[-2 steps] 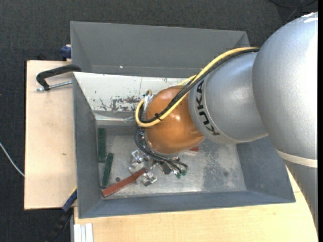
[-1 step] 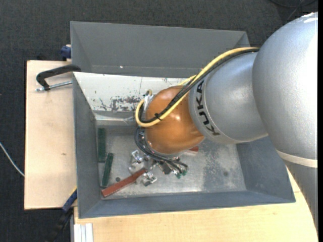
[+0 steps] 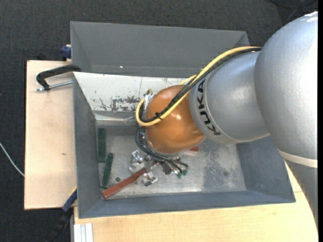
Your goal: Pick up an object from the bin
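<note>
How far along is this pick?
Approach looks done: the gripper is down at the bin floor, at the upper end of a red-brown stick. Grasp unconfirmed; the stick lies flat. Lifting is left. Two dark green bars lie untouched at the left wall.

Down the left side of the bin (image 3: 151, 44), a dark green strip (image 3: 101, 144) lies along the wall. A second green strip (image 3: 107, 169) lies just below it, slightly tilted. Near the front left corner a reddish-brown flat stick (image 3: 121, 185) lies slantwise, a small dark speck (image 3: 117, 180) just beside it. Dark carpet (image 3: 151, 4) lies all around.
</note>
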`<action>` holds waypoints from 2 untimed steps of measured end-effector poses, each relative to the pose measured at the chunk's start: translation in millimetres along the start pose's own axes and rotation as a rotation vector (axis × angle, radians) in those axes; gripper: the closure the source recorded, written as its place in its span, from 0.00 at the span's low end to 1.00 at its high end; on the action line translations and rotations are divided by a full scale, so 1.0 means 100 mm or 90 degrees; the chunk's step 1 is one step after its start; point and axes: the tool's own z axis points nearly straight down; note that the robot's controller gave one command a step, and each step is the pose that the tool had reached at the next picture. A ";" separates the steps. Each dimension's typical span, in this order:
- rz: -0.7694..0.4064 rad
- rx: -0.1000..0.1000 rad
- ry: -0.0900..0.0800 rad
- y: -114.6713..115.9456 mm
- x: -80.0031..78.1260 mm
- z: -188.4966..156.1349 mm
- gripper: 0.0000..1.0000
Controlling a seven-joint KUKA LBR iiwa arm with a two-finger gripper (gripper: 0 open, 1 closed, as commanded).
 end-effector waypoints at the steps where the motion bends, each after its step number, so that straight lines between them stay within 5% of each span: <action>1: 0.000 -0.001 0.004 0.01 0.01 -0.16 1.00; 2: 0.000 0.000 0.002 0.01 0.01 -0.39 1.00</action>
